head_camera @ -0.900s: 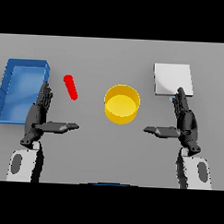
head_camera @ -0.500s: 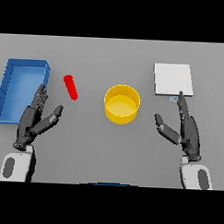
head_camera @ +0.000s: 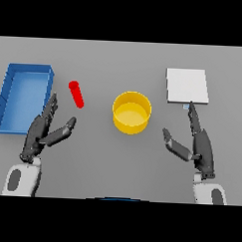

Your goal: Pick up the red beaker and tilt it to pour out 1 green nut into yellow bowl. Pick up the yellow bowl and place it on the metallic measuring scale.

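1. Red beaker (head_camera: 76, 94), in the head view, stands on the grey table (head_camera: 120, 58) left of centre, leaning so that its round open mouth faces up and to the left and its body runs down to the right. No hand touches it. It sits between the blue tray (head_camera: 6, 96) on its left and the yellow bowl (head_camera: 132, 112) on its right, nearer to the tray.
2. The yellow bowl stands upright near the middle of the table, its inside open to view; nothing lies in it.
3. The metallic measuring scale (head_camera: 187, 85), a pale square plate, lies flat to the right of the bowl and further back, apart from it.
4. The left hand (head_camera: 43, 131) is below the beaker and just beside the tray's near right corner. Its fingers are straight and spread, pointing up toward the beaker, with the thumb stuck out to the right; it holds nothing.
5. The right hand (head_camera: 201, 146) is below the scale, fingers straight and close together, their tips just short of the scale's near edge. Its thumb reaches out left toward the bowl, and the hand is empty.
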